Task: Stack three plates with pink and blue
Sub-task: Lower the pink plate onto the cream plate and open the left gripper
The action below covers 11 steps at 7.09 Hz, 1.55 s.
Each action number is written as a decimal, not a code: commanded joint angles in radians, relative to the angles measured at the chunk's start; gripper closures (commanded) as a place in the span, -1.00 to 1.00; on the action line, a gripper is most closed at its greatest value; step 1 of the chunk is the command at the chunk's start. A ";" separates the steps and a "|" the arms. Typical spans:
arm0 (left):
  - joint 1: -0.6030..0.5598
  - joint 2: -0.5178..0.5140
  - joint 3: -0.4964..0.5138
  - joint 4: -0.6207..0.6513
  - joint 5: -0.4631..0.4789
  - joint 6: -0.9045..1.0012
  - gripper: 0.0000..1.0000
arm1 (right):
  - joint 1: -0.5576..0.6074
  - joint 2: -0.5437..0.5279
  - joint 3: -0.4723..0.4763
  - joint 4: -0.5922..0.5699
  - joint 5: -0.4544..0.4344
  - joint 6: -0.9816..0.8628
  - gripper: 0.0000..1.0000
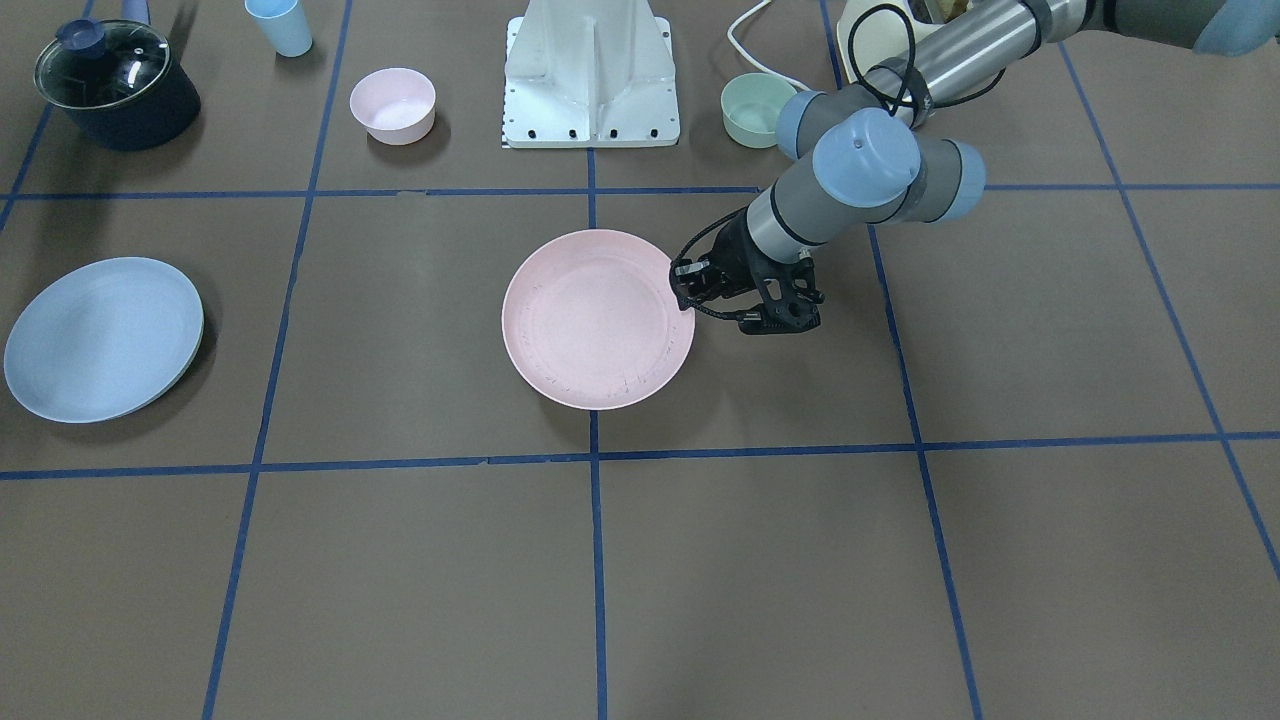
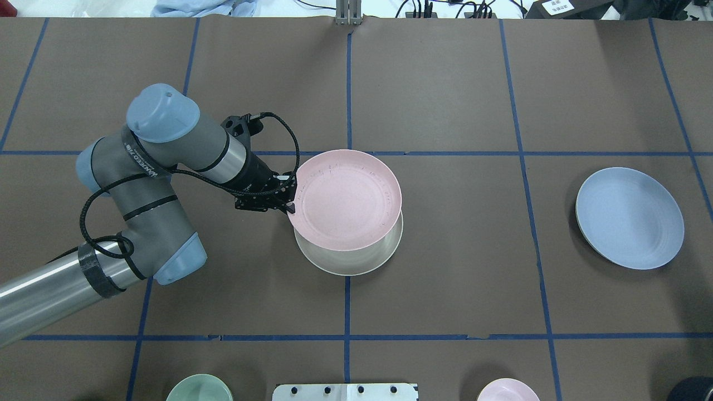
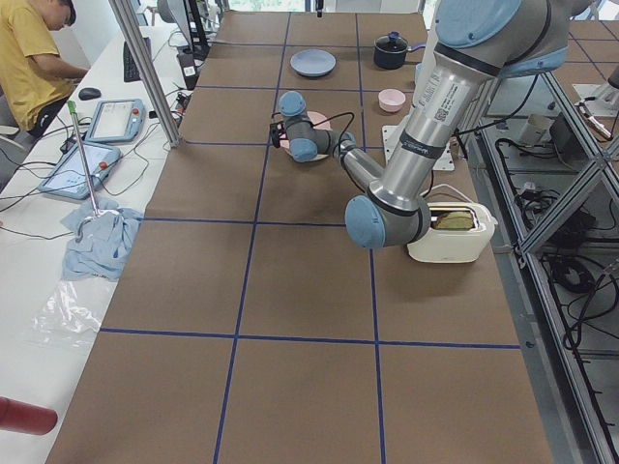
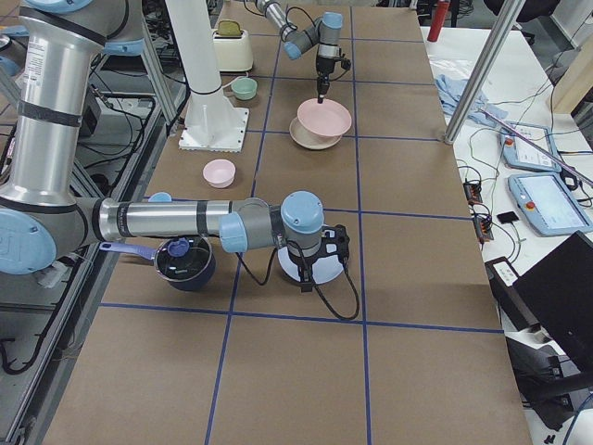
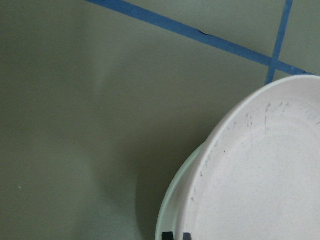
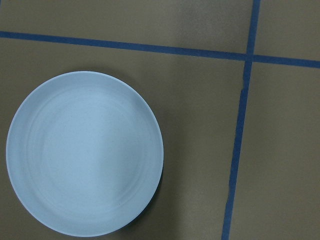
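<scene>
My left gripper [image 2: 289,196] is shut on the near-left rim of the pale pink plate [image 2: 346,199] and holds it just above the cream plate [image 2: 356,259], offset toward the table's far side. The front view shows the gripper [image 1: 688,300] at the pink plate's [image 1: 597,318] right rim. In the left wrist view the pink plate [image 5: 260,175] overlaps the cream rim [image 5: 172,205]. The light blue plate [image 2: 629,218] lies alone on the right; the right wrist view looks down on it [image 6: 84,154]. My right gripper [image 4: 310,255] shows in the exterior right view, over the blue plate; I cannot tell whether it is open or shut.
A small pink bowl [image 1: 393,104], a mint-green bowl [image 1: 757,109], a dark pot with a glass lid [image 1: 115,85] and a blue cup [image 1: 280,25] stand near the white robot base [image 1: 592,75]. A toaster [image 3: 450,232] sits behind the left arm.
</scene>
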 commanded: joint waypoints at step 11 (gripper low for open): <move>0.000 0.014 -0.058 -0.003 0.021 0.006 0.31 | -0.099 0.023 0.000 0.023 0.012 0.102 -0.99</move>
